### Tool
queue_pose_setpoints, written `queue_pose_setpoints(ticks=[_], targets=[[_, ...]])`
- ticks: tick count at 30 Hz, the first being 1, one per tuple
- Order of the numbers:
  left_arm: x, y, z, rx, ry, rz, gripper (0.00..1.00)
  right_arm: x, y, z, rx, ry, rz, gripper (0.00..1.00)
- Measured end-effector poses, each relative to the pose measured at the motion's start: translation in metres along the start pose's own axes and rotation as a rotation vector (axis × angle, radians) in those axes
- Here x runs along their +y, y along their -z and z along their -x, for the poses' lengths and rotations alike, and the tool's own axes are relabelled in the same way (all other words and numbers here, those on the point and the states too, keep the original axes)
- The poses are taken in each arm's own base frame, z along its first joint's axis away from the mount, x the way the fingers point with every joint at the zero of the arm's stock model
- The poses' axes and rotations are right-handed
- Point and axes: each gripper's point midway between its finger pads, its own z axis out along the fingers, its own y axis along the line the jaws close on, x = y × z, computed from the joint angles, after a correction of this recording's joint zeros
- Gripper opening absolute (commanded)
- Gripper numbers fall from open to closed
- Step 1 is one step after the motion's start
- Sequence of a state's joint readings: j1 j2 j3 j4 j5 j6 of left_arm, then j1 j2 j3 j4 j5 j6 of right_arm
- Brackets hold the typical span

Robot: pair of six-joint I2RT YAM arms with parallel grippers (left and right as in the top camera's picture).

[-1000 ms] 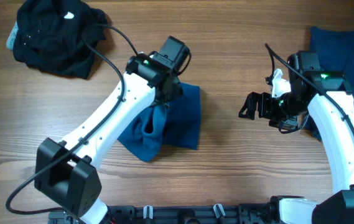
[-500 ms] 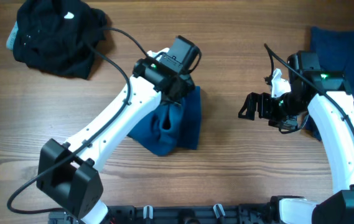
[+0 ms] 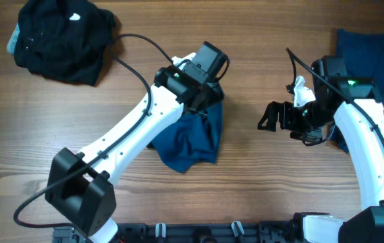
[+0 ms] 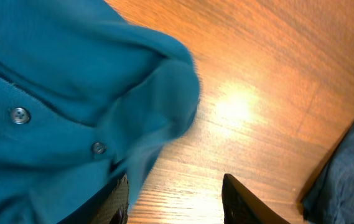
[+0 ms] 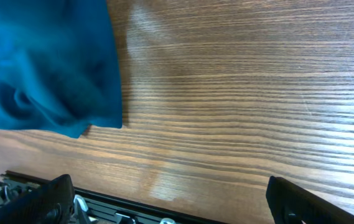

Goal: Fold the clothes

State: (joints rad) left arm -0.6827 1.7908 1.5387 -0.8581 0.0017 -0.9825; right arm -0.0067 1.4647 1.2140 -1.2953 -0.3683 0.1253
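The medium-blue polo shirt (image 3: 193, 138) lies bunched in a rough fold at the table's middle. In the left wrist view the blue shirt (image 4: 58, 93) shows two buttons and fills the left side. My left gripper (image 4: 177, 202) hovers over the shirt's far right corner with its jaws apart. A cloth edge brushes the left finger (image 4: 117, 202), and bare wood shows between the fingers. My right gripper (image 3: 270, 115) stands open over bare wood to the shirt's right. In the right wrist view the right gripper (image 5: 170, 205) holds nothing, and the blue shirt (image 5: 46, 68) sits at the upper left.
A black garment (image 3: 60, 37) is heaped at the far left corner. A darker blue garment (image 3: 374, 57) lies at the far right, partly under the right arm, and the dark garment (image 4: 344, 174) also shows in the left wrist view. The table's front rail (image 5: 133, 208) is close.
My left gripper carried the shirt's edge to the right and farther back, then opened and let the cloth go. The shirt shifted right. The right arm stayed still.
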Motion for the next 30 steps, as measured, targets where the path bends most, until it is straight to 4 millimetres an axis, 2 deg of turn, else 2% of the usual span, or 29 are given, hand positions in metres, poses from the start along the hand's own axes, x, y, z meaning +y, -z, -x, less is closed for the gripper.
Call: queue_pose_setpoints(ticks=[2,6,10,13,16,19,21,23,26,30], targets=[[-0.004,0.0,-0.006,0.008,-0.019,-0.008,0.8,0.002,0.0,0.0,0.001,0.0,0.01,1.0],[-0.011,0.001,-0.017,0.027,-0.056,-0.023,0.97,0.004,0.0,0.0,0.002,0.001,0.024,1.0],[-0.006,0.008,-0.016,0.039,-0.092,-0.011,0.99,0.01,0.0,-0.001,0.006,0.027,0.058,1.0],[0.02,0.026,-0.009,0.042,-0.076,0.056,0.99,0.017,0.001,-0.002,0.01,0.045,0.095,1.0],[0.054,0.055,0.013,0.005,-0.012,0.123,1.0,0.032,0.0,-0.003,0.011,0.085,0.162,0.99],[0.083,0.075,0.041,-0.037,0.047,0.162,0.99,0.058,-0.001,-0.005,0.015,0.151,0.251,0.99],[0.106,0.08,0.058,-0.051,0.095,0.2,0.89,0.079,-0.003,-0.01,0.026,0.214,0.302,0.98],[0.126,0.083,0.067,-0.038,0.132,0.233,0.84,0.101,-0.008,-0.016,0.034,0.273,0.335,0.98],[0.14,0.086,0.065,0.033,0.129,0.223,0.85,0.127,-0.015,-0.024,0.046,0.32,0.361,0.98],[0.144,0.089,0.046,0.142,0.072,0.215,0.92,0.147,-0.019,-0.028,0.05,0.3,0.382,0.97]])
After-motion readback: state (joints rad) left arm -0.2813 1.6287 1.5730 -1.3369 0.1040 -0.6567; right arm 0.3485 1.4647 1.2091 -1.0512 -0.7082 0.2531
